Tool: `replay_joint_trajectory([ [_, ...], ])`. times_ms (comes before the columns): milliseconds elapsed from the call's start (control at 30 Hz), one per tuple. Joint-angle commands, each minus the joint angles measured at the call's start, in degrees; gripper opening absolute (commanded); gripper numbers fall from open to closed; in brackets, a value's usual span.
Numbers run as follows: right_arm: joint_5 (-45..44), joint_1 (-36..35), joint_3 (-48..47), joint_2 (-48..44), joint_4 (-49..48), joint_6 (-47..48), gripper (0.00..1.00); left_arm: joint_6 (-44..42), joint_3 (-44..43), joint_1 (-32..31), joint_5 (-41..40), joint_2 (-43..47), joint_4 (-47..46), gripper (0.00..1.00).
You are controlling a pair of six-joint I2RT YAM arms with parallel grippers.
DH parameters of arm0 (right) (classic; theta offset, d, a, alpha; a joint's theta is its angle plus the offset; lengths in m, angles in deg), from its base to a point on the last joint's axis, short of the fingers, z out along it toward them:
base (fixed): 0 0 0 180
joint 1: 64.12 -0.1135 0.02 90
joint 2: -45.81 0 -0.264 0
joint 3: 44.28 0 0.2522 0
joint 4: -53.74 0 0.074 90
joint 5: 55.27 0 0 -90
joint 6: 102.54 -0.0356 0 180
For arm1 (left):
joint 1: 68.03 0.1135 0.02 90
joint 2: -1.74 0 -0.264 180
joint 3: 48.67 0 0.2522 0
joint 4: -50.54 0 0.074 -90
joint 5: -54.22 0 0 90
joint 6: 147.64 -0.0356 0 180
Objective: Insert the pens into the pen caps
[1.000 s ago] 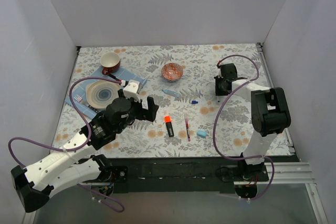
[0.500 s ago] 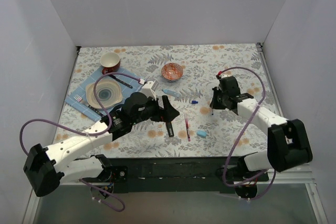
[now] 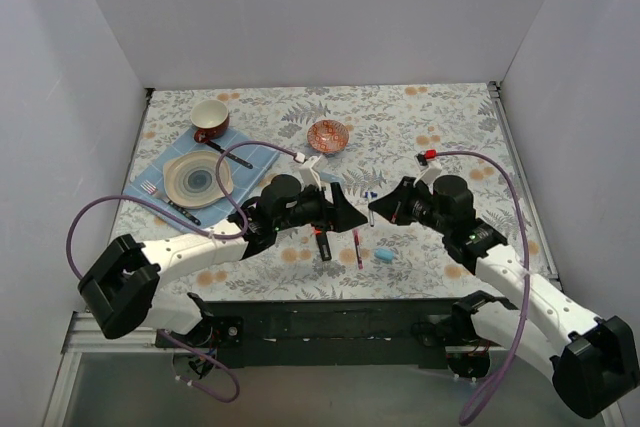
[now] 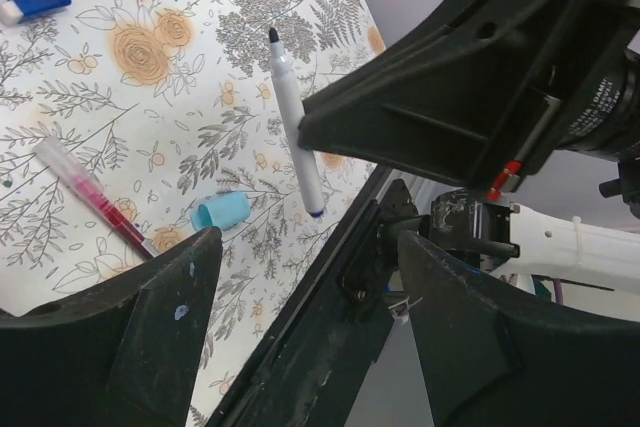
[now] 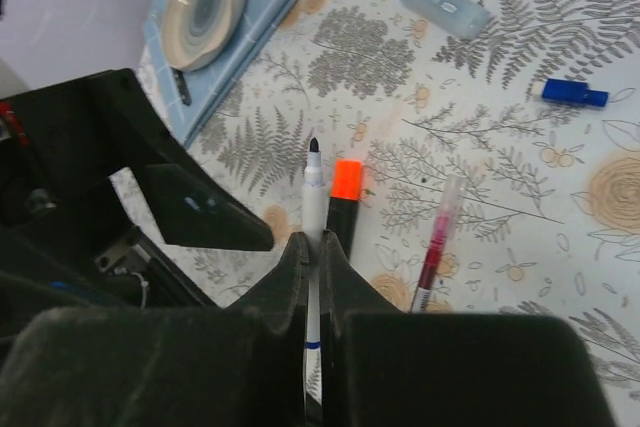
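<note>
Overhead, the left gripper (image 3: 343, 213) is reaching toward the table's middle, its jaws standing apart with nothing between them. At its 3 o'clock the right gripper (image 3: 378, 210) is pinching a thin white pen with a dark tip (image 3: 371, 211). A stubby black marker with an orange end (image 3: 323, 246) is lying at the left gripper's 6 o'clock. A thin magenta pen (image 3: 356, 247) is lying just beside the marker at 3 o'clock, with a light blue plastic cap (image 3: 384, 255) at that pen's 4 o'clock. A tiny dark blue cap (image 3: 370, 194) is sitting at the white pen's 12 o'clock.

From the left wrist, the spread fingers are framing the white pen without touching it, while the right gripper is clamping its barrel. The light blue cap is lying on the floral tablecloth (image 4: 200, 77) at the pen's 7 o'clock.

From the right wrist, the jaws are squeezing the white pen, tip pointing to 12 o'clock. The marker is lying just beside it at 3 o'clock, and a light blue pen (image 5: 440, 7) is resting at 1 o'clock.
</note>
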Motion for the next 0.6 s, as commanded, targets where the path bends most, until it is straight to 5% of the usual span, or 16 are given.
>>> replay_joint_trajectory([
  [0,1.6,-1.6,1.5,-4.6,-6.6,-6.7,0.01,0.3,-0.1,0.0,3.4,-1.0,-6.8,0.69],
  [400,1.2,-4.1,4.8,-9.5,-11.8,-12.8,0.01,0.7,0.2,-0.1,7.9,-4.1,-14.7,0.57],
  [567,1.3,-5.0,4.8,-9.8,-12.5,-14.0,0.01,0.9,0.1,-0.1,9.4,-4.8,-15.9,0.39],
])
